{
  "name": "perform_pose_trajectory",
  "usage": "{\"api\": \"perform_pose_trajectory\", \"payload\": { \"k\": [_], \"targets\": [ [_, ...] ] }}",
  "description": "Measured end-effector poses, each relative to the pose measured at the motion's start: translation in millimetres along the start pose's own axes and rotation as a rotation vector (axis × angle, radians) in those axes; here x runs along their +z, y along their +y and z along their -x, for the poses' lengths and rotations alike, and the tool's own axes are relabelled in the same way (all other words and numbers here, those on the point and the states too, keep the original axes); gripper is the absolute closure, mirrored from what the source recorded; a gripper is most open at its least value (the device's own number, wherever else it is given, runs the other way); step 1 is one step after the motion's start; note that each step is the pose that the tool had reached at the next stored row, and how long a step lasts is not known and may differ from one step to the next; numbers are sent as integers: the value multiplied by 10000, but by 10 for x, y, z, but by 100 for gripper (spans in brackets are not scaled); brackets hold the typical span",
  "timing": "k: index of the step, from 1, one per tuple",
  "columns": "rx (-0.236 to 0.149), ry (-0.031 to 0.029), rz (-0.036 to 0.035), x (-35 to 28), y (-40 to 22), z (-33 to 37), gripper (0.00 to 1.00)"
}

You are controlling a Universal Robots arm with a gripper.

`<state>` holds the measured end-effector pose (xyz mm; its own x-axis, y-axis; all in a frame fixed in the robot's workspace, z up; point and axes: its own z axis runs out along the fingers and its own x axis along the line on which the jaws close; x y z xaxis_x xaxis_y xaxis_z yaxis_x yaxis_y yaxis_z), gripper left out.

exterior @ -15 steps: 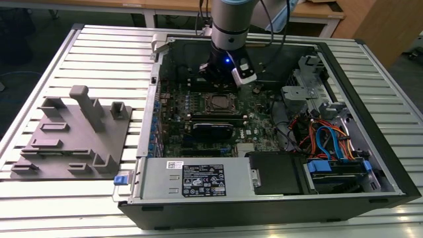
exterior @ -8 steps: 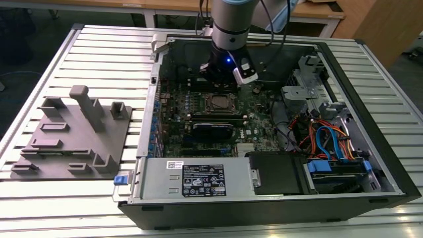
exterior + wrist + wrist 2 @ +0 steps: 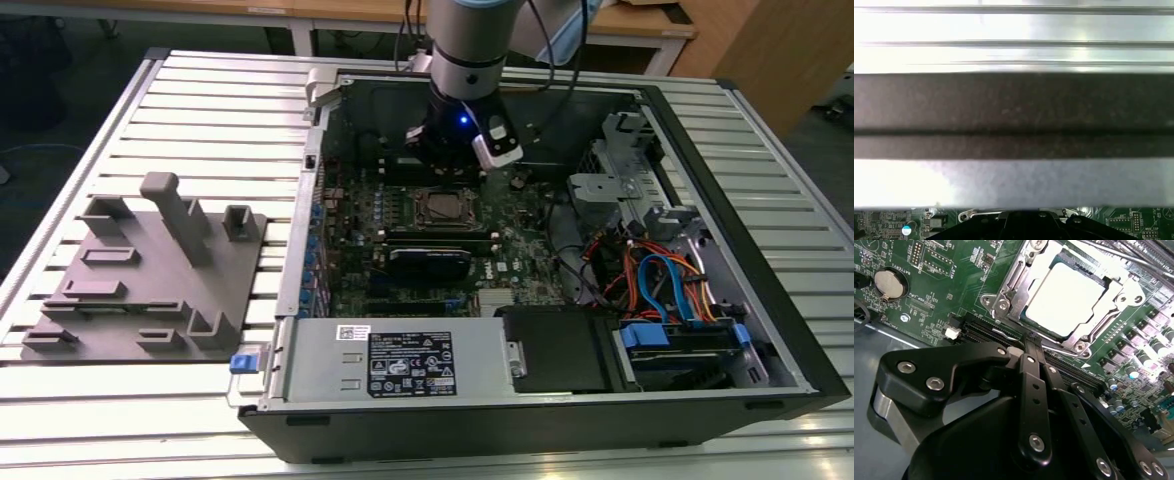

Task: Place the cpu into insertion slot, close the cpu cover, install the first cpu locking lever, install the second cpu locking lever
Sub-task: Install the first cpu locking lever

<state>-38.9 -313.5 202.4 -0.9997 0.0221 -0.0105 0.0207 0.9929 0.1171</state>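
Note:
The cpu (image 3: 1066, 295) lies flat in its socket on the green motherboard (image 3: 939, 305), its pale metal top facing up. The cpu cover (image 3: 1021, 287) is down over it, framing the chip's edges. A thin locking lever (image 3: 1000, 333) runs along the socket edge nearest my gripper (image 3: 1031, 339), whose black fingers are shut together with their tips right at that lever; I cannot tell if anything is pinched. In the exterior view the gripper (image 3: 445, 165) hangs inside the open computer case just behind the socket (image 3: 438, 207).
The case walls (image 3: 315, 200) enclose the board. A power supply (image 3: 387, 362) sits at the front, and a drive cage with coloured cables (image 3: 667, 290) on the exterior view's right. A grey fixture board (image 3: 147, 270) lies on the slatted table. A coin battery (image 3: 890, 284) is near the memory slots (image 3: 979, 331).

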Motion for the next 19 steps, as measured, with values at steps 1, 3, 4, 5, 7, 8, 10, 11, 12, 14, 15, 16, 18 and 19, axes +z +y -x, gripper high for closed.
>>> {"api": "perform_pose_trajectory", "payload": {
  "k": [1,3,4,5,7,8,10,11,12,14,15,16,18,19],
  "targets": [
    [0,1,-1,-5,2,0,89],
    [0,0,0,-18,6,0,89],
    [0,-1,2,-22,7,0,89],
    [0,-2,3,-22,8,1,89],
    [1,-1,2,-23,8,2,89],
    [1,0,-1,-23,10,6,89],
    [1,0,0,-22,15,17,89],
    [1,0,0,-22,16,22,89],
    [0,0,0,-22,17,28,89],
    [0,0,1,-21,19,40,89],
    [0,0,1,-21,19,47,89],
    [1,0,0,-21,20,55,89],
    [1,0,0,-21,22,75,89],
    [1,-1,1,-20,22,83,89]
  ]
}}
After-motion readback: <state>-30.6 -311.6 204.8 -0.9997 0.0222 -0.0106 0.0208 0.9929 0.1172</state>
